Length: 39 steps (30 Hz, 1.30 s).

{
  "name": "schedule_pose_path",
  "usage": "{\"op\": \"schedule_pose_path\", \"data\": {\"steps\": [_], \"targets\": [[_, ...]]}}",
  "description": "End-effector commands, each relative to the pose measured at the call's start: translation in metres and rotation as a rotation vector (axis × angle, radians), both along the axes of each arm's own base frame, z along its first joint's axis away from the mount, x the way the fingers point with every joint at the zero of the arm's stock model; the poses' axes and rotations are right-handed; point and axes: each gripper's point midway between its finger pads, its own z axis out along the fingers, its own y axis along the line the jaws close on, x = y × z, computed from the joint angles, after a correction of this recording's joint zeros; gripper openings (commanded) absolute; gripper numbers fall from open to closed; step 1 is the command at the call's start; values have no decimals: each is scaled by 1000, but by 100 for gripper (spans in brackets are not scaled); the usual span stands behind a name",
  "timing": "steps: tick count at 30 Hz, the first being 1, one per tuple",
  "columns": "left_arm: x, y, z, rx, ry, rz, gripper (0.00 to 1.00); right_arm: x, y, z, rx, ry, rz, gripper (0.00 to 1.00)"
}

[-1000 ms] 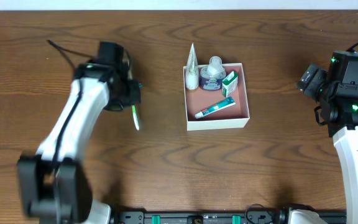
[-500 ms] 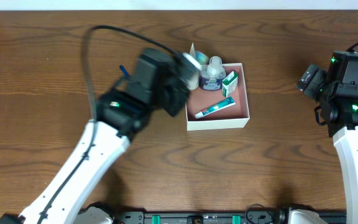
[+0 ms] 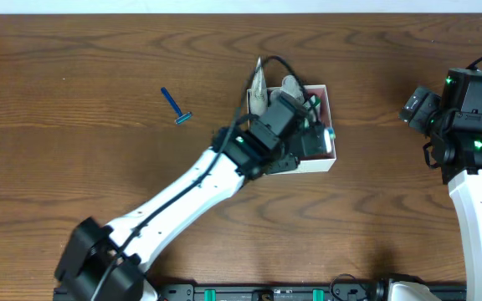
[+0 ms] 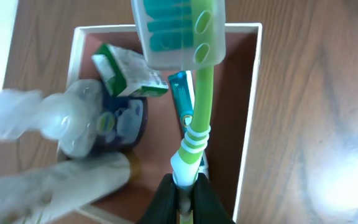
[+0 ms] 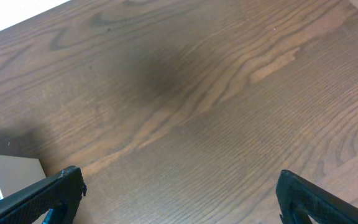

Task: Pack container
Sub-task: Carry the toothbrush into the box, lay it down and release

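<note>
The container (image 3: 306, 165) is a square white-walled box with a pink inside, at the table's middle; it also shows in the left wrist view (image 4: 252, 124). It holds a clear pump bottle (image 4: 86, 124), a green and white small box (image 4: 126, 65), a teal toothpaste tube (image 4: 180, 93) and a white tube (image 4: 61, 186). My left gripper (image 4: 185, 186) is shut on a green toothbrush (image 4: 201, 106) with a clear cap over its head, held above the box's right side. In the overhead view the left gripper (image 3: 308, 140) covers much of the box. My right gripper (image 5: 179, 186) is open and empty over bare wood.
A blue razor (image 3: 176, 107) lies on the wooden table left of the box. The right arm (image 3: 467, 117) stands at the right edge, apart from the box. A corner of the box (image 5: 11, 169) shows at the lower left of the right wrist view.
My left arm has swung from the table's left side to above the box, carrying the toothbrush. The blue razor is now uncovered. The right arm has not moved.
</note>
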Motion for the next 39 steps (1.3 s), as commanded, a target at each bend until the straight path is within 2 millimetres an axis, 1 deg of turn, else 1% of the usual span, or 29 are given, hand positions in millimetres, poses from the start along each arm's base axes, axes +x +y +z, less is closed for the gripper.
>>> {"op": "schedule_pose_path", "data": {"steps": [1, 7, 14, 20, 21, 22, 23, 25, 26, 30, 33, 36, 39], "targets": [[8, -3, -8, 103, -97, -64, 6, 0, -4, 4, -16, -4, -4, 99], [14, -8, -18, 142, -132, -74, 6, 0, -4, 4, -16, -4, -4, 99], [21, -8, -15, 142, -161, -55, 6, 0, -4, 4, -16, -4, -4, 99], [21, -8, -15, 140, -162, -54, 5, 0, -4, 4, -16, -4, -4, 99], [21, -8, -15, 140, -162, -54, 8, 0, -4, 4, -16, -4, -4, 99], [21, -8, -15, 140, -163, -55, 25, 0, -4, 4, -16, -4, -4, 99], [21, -8, -15, 140, -163, -55, 43, 0, -4, 4, -16, -4, -4, 99], [21, -8, -15, 140, -163, -55, 93, 0, -4, 4, -16, -4, -4, 99], [21, -8, -15, 139, -162, -53, 98, 0, -4, 4, -16, -4, -4, 99], [24, -12, -11, 84, -148, 12, 98, 0, -4, 4, -16, -4, -4, 99], [28, -17, 1, 10, -149, 77, 98, 0, -4, 4, -16, -4, -4, 99], [33, -19, 21, -81, -162, 153, 98, 0, -4, 4, -16, -4, -4, 99], [40, -10, 54, -196, -190, 308, 98, 0, -4, 4, -16, -4, -4, 99]]}}
